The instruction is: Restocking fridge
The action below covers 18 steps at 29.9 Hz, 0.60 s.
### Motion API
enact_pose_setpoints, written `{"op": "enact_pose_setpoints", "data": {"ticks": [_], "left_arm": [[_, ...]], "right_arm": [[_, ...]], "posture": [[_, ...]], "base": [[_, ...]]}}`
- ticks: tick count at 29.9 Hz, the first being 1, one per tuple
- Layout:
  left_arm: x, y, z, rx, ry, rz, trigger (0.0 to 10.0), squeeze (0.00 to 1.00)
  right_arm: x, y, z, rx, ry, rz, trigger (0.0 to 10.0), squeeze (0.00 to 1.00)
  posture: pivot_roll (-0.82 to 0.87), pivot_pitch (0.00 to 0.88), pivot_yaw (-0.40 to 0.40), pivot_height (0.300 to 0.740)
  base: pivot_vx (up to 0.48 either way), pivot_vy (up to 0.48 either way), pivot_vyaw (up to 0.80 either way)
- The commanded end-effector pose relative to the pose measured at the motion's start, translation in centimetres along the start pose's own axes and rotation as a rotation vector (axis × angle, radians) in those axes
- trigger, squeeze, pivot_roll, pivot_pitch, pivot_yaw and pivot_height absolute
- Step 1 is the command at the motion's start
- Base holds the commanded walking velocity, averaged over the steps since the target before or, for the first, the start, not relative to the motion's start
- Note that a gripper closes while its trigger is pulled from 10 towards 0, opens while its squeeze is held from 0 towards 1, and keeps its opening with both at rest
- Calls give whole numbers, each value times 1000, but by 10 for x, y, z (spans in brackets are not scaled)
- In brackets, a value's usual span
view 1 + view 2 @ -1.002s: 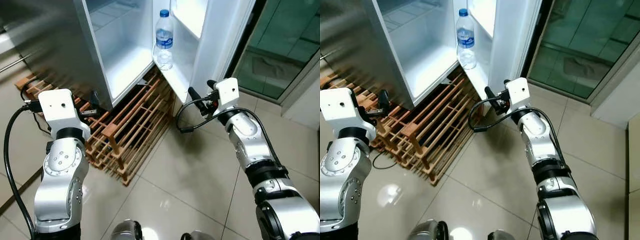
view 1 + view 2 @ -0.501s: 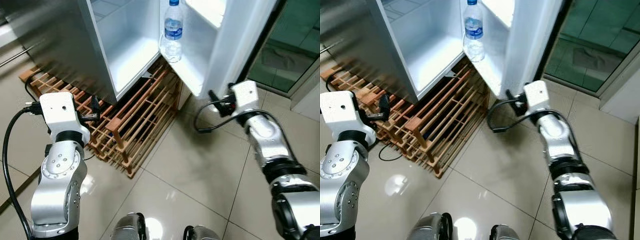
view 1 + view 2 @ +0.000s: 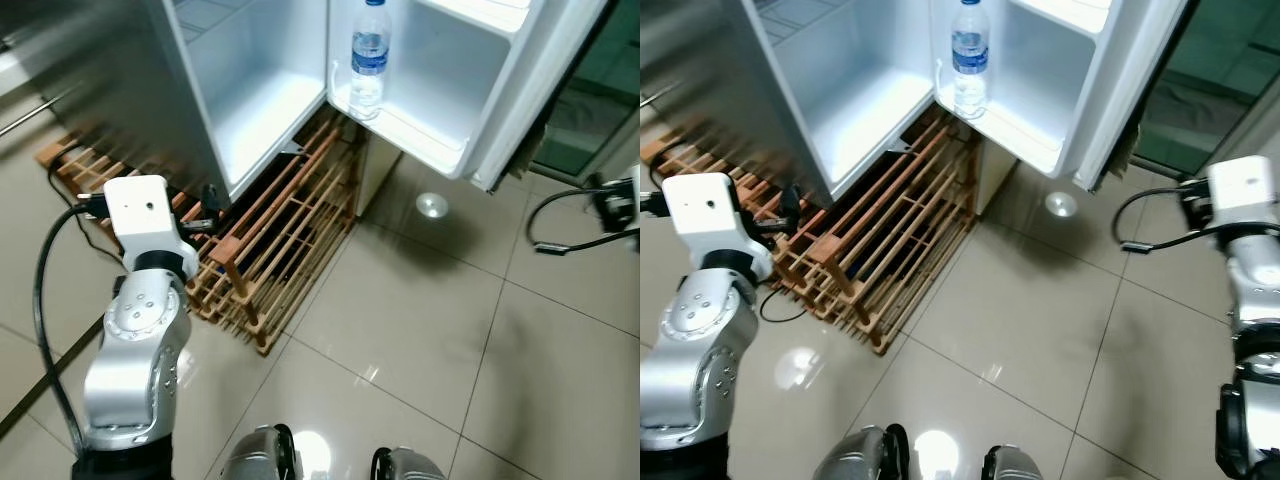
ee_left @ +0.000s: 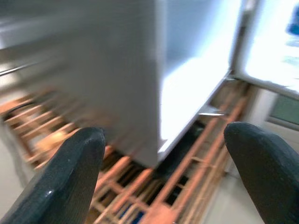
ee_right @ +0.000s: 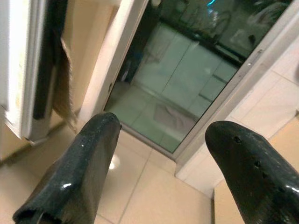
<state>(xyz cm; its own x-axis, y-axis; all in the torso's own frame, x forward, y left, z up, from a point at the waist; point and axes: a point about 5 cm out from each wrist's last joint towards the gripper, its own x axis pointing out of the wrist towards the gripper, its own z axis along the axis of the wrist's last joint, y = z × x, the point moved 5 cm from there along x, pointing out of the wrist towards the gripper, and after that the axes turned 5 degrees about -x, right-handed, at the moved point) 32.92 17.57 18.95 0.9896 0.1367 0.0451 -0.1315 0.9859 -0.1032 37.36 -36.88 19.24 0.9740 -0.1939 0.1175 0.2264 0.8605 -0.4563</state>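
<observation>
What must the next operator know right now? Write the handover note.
Left gripper: open, empty, held low by the wooden rack under the fridge.
Right gripper: open, empty, out to the right, facing the glass door.
Fridge door stands open. One water bottle stands upright on its bottom shelf.
Done: that bottle is in. Left: any more stock, then shut the door.

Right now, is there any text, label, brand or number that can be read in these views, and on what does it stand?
Water bottle in the fridge door shelf: it has a blue label, but the print is too small and blurred to read.
Nothing else in view carries readable text.
</observation>
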Motion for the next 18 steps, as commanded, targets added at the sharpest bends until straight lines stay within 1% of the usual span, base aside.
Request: {"op": "enact_pose_setpoints", "data": {"ticks": [1,2,3,4,6,8,9,10,12,15,16,17,18], "left_arm": [[2,-3,-1,9,-8,-4,10000,0],[5,-5,-1,15,-18,-11,10000,0],[10,-9,0,13,-41,-15,10000,0],[10,-9,0,13,-41,-15,10000,0],[15,-7,2,23,-64,2,10000,0],[19,-2,1,1,-72,38,10000,0],[23,4,-2,-40,-70,77,10000,0],[23,4,-2,-40,-70,77,10000,0],[25,8,-5,-56,-65,101,10000,0],[27,18,-11,-56,-49,146,10000,0],[27,20,-12,-55,-48,154,10000,0],[28,24,-16,-49,-38,168,10000,0],[27,32,-22,-41,-17,189,10000,0]], "right_arm": [[1,9,10,40,-56,19,10000,0],[1,23,23,71,-124,41,10000,0],[-1,46,44,134,-221,71,10000,0],[-1,46,44,134,-221,71,10000,0],[-10,74,63,203,-288,103,10000,0],[-19,99,76,265,-328,136,10000,0],[-25,124,81,330,-331,173,10000,0],[-25,124,81,330,-331,173,10000,0],[-29,142,80,375,-320,199,10000,0],[-37,177,77,432,-281,280,10000,0],[-40,184,77,441,-276,301,10000,0],[-45,191,78,451,-262,322,10000,0],[-51,202,77,465,-239,350,10000,0]], "posture": [[-37,104,15,740],[-45,81,11,740],[-60,53,5,740],[-60,53,5,740],[-71,31,0,740],[-80,9,-6,740],[-83,0,-14,740],[-83,0,-14,740],[-76,0,-17,740],[-57,0,-18,740],[-54,0,-17,740],[-50,0,-16,740],[-41,0,-5,740]], "base": [[0,0,0],[0,0,0],[0,0,0],[0,0,0],[0,0,0],[0,0,597],[0,-431,631],[0,-431,631],[124,-420,625],[296,-375,613],[300,-371,613],[289,-266,613],[0,0,613]]}}
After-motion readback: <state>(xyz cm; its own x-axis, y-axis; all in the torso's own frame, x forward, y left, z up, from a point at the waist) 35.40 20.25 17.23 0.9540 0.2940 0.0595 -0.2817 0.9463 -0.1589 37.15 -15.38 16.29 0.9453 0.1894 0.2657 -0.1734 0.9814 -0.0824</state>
